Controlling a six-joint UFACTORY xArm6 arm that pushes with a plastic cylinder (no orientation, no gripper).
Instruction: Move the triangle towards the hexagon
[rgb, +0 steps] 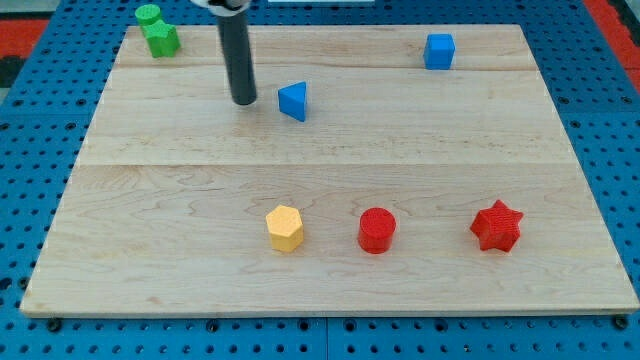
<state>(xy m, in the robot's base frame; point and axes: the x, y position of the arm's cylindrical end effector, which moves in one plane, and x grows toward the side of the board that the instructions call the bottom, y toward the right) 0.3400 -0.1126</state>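
The blue triangle (293, 101) lies on the wooden board in the upper middle of the view. The yellow hexagon (285, 228) sits well below it, in the lower middle. My tip (243, 101) rests on the board just to the left of the blue triangle, with a small gap between them. The dark rod rises from the tip to the view's top edge.
A blue cube (439, 51) is at the upper right. A green block (157, 32) sits at the upper left corner. A red cylinder (377, 230) and a red star (497, 226) lie right of the hexagon. The board (560, 290) ends on a blue pegboard.
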